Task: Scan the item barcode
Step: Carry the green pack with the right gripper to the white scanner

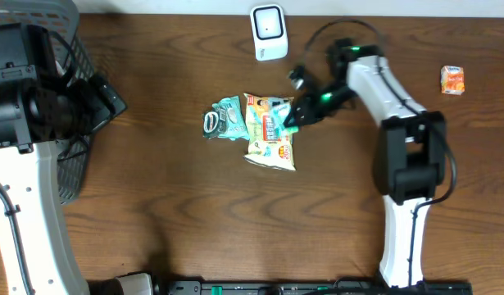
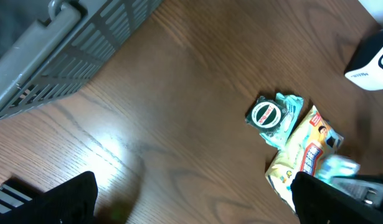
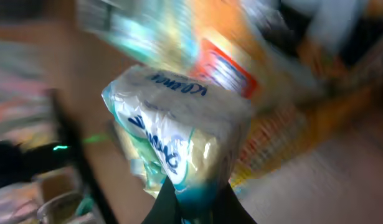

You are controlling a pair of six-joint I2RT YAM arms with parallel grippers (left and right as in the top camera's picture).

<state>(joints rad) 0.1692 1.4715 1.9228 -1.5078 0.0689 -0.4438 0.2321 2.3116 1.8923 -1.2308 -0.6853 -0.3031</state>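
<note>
Item: sm. white-and-teal crinkly plastic packet [image 3: 179,130], pinched at lower edge by right gripper [image 3: 194,205], jaws clamped on it, at the pile w/ yellow snack pouch [image 1: 272,149] and teal round-label pouch [image 1: 225,119], mid-table. Prob. light, soft, slippery film, easily crushed; best held by sealed edge, barcode face unobstructed. White scanner [image 1: 269,33] nearby. Left gripper [image 2: 197,202] wide apart, empty, by grey plastic basket [image 1: 71,49].

The right wrist view is blurring everything behind the white-and-blue packet [image 3: 179,130], perhaps snack bags [image 3: 231,71]. From the left wrist, the scanner [image 2: 373,62] is running off the right edge, the grey basket [image 2: 66,50] off the top-left. Overhead, the orange pack [image 1: 452,79] is looking too small to read.
</note>
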